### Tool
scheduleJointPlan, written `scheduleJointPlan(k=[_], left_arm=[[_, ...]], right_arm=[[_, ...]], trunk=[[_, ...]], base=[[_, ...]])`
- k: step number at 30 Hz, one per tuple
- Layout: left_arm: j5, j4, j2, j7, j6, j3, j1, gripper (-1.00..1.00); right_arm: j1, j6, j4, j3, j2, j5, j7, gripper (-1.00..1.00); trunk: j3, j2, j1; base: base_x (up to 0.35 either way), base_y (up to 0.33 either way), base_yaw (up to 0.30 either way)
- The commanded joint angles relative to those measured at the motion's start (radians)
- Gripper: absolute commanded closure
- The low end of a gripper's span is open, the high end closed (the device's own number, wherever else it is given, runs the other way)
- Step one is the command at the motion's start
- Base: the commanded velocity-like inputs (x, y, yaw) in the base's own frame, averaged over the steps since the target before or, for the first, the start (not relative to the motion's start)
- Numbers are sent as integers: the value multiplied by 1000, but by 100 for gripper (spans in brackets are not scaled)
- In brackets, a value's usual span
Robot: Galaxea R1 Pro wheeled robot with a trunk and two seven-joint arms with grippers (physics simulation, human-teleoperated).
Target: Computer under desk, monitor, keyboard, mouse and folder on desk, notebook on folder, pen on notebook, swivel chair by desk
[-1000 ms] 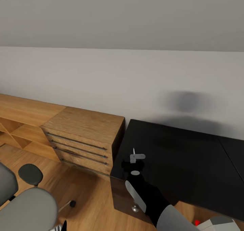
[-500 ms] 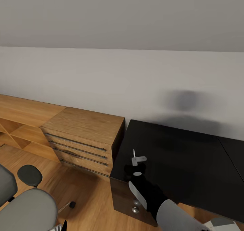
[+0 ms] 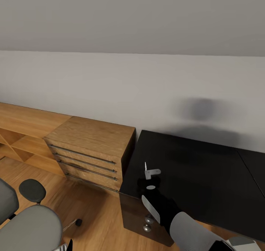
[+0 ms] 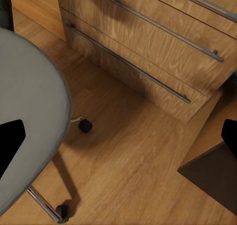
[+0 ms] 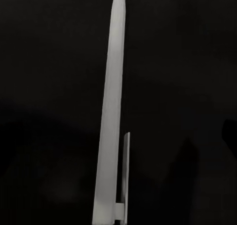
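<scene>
Pen, thin and white-silver [image 5: 112, 111], between the right gripper's open fingers over the glossy black desk [image 3: 206, 173].
It rises from between the open jaws, the desk top beneath them. The left gripper's [image 4: 118, 136] black fingertips [image 4: 10, 138] stand apart, with the grey upholstered swivel chair [image 4: 27, 116] and honey wood plank floor [image 4: 128, 156] below and the light wooden chest of drawers [image 4: 163, 42] ahead.

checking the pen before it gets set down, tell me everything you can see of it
The pen is a very thin, pale white-silver stick tapering to a point, with a slim clip along its lower part. In the right wrist view it runs lengthwise against the glossy black desk. In the head view it shows as a small pale piece at the right gripper, over the desk's near left corner. Whether it touches the desktop cannot be told.
</scene>
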Motion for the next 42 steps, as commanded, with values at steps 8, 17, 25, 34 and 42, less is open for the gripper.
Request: scheduleJointPlan(k=[8,17,25,34,42], left_arm=[[9,-1,2,6,-5,-4,1,-100],[9,-1,1,6,-7,-4,0,-100],[9,-1,1,6,-8,-3,1,-100],[9,-1,2,6,-8,-3,1,-100],[9,-1,1,6,-8,-3,1,-100]], right_arm=[[-3,8,17,3,0,-8,27,-100],[-3,8,24,3,0,-9,31,-100],[-4,12,25,-86,0,-9,63,-100],[-5,16,25,-106,-14,-9,87,-100],[-5,19,25,-107,-16,-9,93,100]], trunk=[[-1,-1,0],[-1,-1,0],[-1,-1,0],[-1,-1,0],[-1,-1,0]], base=[[0,0,0],[0,0,0],[0,0,0],[0,0,0],[0,0,0]])
